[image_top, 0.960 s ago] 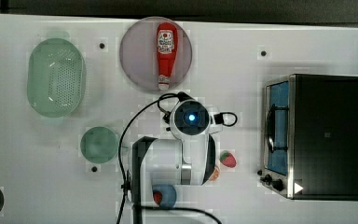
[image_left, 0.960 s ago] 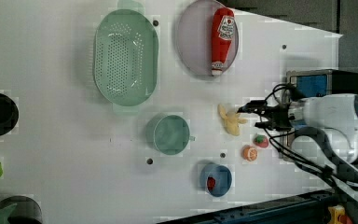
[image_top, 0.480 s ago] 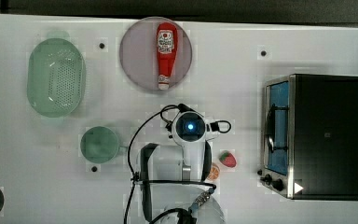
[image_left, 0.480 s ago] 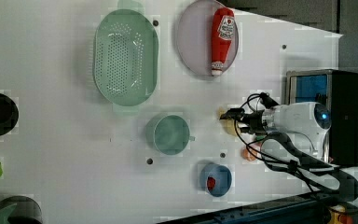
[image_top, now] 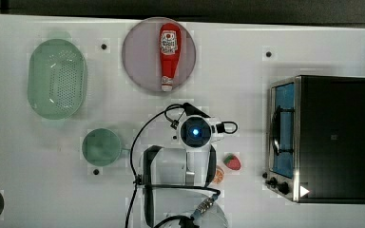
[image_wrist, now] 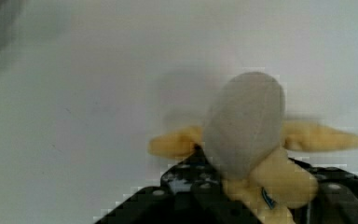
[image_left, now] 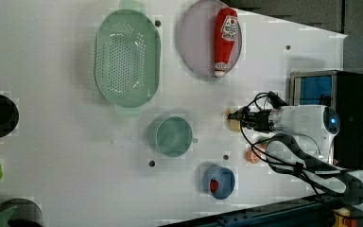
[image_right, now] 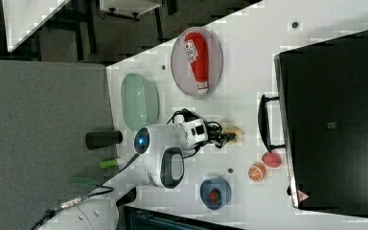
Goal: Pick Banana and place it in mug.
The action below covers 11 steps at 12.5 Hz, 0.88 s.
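Claw down at the tabletop, its fingers on either side of the banana; whether they already pinch it I cannot tell. Banana lies between the plate and the orange slice. Mug stands empty, well apart. Plate carries a ketchup bottle; the strainer is empty; the blue bowl holds something red.

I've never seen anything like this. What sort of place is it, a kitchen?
Probably a robot test bench staged as a play kitchen: a white table holding a toy ketchup bottle, a strainer basket and a small toaster oven.
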Tool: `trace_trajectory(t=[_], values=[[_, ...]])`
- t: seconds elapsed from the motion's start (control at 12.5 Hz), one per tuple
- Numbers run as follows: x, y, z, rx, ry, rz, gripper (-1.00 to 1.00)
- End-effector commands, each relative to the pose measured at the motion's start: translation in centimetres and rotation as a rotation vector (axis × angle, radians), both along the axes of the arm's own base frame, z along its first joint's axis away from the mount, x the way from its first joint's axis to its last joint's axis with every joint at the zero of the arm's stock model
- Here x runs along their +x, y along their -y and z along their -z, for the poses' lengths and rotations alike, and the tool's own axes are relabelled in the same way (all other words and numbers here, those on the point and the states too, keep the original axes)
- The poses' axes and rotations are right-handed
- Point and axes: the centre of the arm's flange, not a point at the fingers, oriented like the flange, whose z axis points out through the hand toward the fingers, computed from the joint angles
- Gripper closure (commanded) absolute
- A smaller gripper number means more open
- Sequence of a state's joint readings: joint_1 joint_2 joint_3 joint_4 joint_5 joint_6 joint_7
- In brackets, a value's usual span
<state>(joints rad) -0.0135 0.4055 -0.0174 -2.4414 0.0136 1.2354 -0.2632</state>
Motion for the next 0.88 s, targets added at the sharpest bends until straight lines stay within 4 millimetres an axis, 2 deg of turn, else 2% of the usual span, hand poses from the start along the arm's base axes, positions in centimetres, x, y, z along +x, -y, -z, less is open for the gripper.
trace_trajectory(t=[0.08, 0.32, 0.64, 0.88], values=[[1.8, 0.6, -2.8, -0.006, 0.052, -0.027, 0.26], [2.6, 0.9, -8.5, -0.008, 0.1, -0.021, 0.26], [2.2, 1.1, -19.4, -0.001, 0.073, -0.014, 0.26], [1.0, 0.9, -26.9, 0.005, 0.005, -0.011, 0.26]])
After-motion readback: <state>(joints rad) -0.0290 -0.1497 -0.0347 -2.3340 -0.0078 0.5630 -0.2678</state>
